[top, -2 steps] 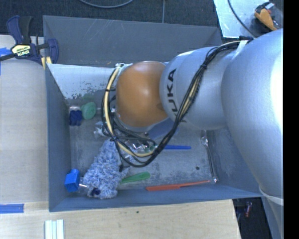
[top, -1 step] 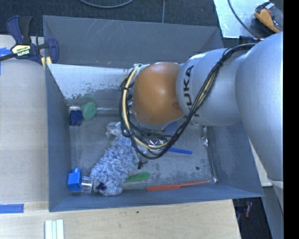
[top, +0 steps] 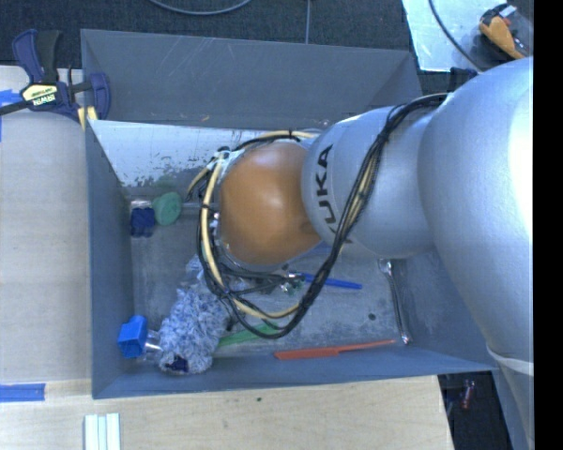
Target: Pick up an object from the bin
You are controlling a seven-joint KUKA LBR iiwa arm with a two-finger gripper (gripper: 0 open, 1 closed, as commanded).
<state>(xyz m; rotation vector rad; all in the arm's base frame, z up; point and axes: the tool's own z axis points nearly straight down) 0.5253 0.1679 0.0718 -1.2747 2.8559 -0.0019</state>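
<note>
Loose odds and ends
Green disc (top: 168, 206) beside dark blue cap (top: 142, 219); blue block (top: 131, 336) beside speckled grey cloth (top: 192, 331); orange stick (top: 333, 349) lies flat.

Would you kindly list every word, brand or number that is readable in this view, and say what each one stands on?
"UKA": dark letters running sideways on the silver robot arm, beside the cables. The word may begin further along, out of sight.
Nothing lying in the bin carries lettering that can be read.

Matt scuffed metal bin (top: 108, 279); fuzzy speckled cloth (top: 192, 331).
</note>
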